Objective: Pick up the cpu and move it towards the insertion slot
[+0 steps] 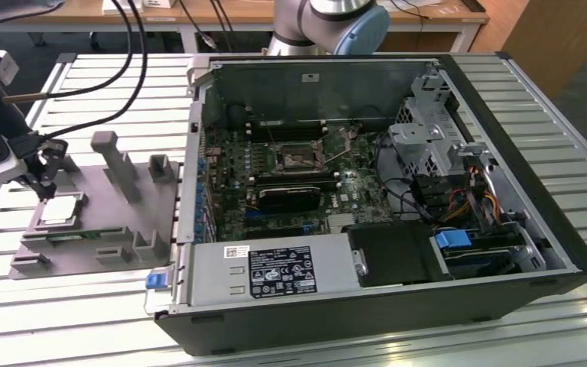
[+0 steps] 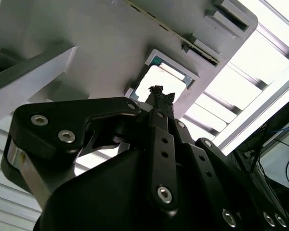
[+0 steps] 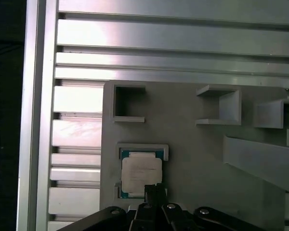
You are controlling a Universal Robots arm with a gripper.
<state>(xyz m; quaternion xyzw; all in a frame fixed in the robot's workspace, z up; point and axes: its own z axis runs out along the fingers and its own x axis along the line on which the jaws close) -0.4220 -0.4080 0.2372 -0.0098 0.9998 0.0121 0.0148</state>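
Closest to both wrist lenses: black tool (image 3: 154, 191), poised right above the cpu (image 3: 140, 172). Fingers pressed together; cannot tell whether touching the chip.

Beneath everything, slatted metal table (image 1: 69, 325). On it, toward the exterior view's right, open computer case (image 1: 396, 325) lying on its side with the board exposed. Toward the exterior view's left, grey holder plate (image 1: 110, 225) with upright blocks. Inside the case, near the board's middle, insertion slot (image 1: 299, 159), well apart from the tool. Smallest, the cpu, seated flat in a square recess of the plate.

Looks like the pick-up step, lift not yet done. Calls for a level grip on the chip's sides and a straight rise out of the recess.

Tight at the start: recess rim around the chip, tall blocks nearby. Beyond that, case wall standing between plate and slot; open room above.
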